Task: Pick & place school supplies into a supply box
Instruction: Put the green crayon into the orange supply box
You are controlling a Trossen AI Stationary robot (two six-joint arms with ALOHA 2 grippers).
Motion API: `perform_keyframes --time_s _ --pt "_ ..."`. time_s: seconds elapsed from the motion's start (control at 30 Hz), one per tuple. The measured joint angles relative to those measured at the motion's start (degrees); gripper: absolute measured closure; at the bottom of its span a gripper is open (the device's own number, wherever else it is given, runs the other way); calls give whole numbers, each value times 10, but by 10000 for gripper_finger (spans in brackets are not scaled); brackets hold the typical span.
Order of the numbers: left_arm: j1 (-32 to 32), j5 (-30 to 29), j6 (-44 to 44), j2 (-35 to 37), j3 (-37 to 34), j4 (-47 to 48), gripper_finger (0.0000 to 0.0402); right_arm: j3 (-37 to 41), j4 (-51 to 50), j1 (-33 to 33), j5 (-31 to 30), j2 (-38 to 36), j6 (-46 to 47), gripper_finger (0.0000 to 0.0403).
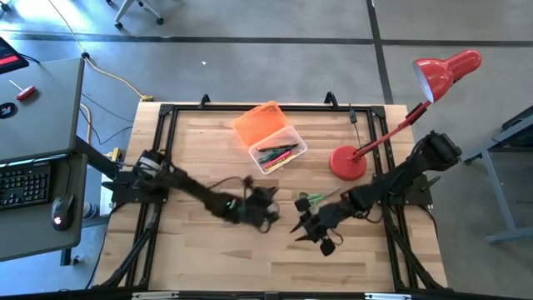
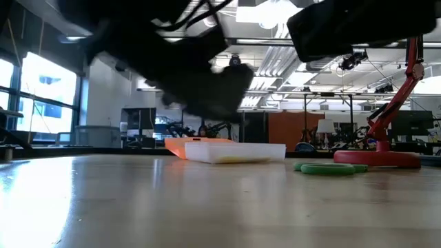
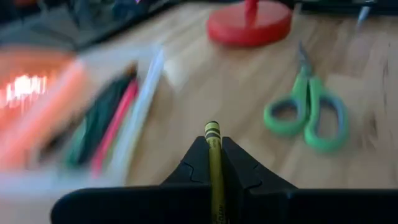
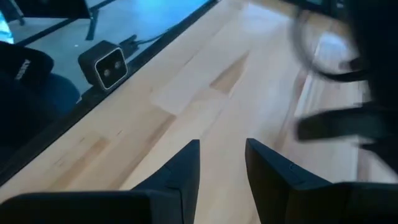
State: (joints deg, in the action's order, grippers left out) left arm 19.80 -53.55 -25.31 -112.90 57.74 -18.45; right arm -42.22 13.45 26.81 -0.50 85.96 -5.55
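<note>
Left gripper (image 3: pixel 214 163) at centre frame pinches a yellow pencil (image 3: pixel 214 168) for carrying to the supply box (image 1: pixel 271 137), upper centre; right gripper (image 4: pixel 222 163) waits alongside, fingers parted, empty

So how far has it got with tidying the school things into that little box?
Partly done. Several pens already lie in the open supply box. The left gripper is shut on a yellow pencil in the middle of the table, not yet at the box. The green-handled scissors lie on the wood near the red lamp. The right gripper hangs open and empty beside them.
</note>
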Motion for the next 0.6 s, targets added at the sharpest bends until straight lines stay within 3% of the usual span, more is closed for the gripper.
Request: perform_keyframes --time_s 0.13,0.3,0.5,0.6 --pt "-68 58 139 0 71 3 353 0 1 41 -100 29 64 295" --pt "-162 132 180 1 99 6 362 0 -18 92 -251 68 98 295" --pt "-271 294 97 -4 100 36 345 0 -45 118 -324 97 137 295" --pt "-304 323 32 -9 100 71 323 0 -60 119 -348 101 176 295"
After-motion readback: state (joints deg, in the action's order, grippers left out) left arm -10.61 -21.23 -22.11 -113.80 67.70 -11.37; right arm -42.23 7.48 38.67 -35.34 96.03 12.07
